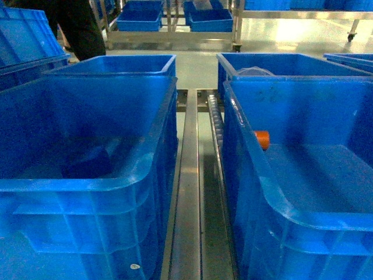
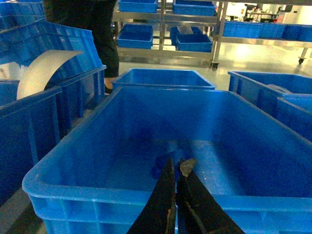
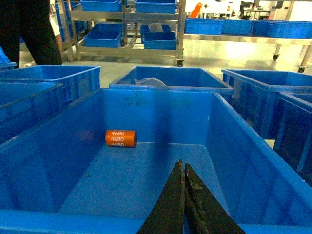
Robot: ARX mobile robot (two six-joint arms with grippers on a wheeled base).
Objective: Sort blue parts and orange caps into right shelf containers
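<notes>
Two blue crates [image 1: 87, 175], steel rail [image 1: 189, 192] between, shelving [image 1: 175, 35] behind

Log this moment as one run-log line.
left claw: shut, empty, in front of left crate | right claw: shut, empty, in front of right crate | blue part: in left crate | orange cap: lying in right crate

An orange cap [image 3: 121, 138] is lying in the right crate [image 1: 303, 219], a blue part [image 1: 87, 161] in the left crate [image 1: 76, 186] beside it

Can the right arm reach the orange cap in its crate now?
Probably yes. The right gripper, shut and empty, sits in front of the open crate; the orange cap lies alone on the floor.
</notes>
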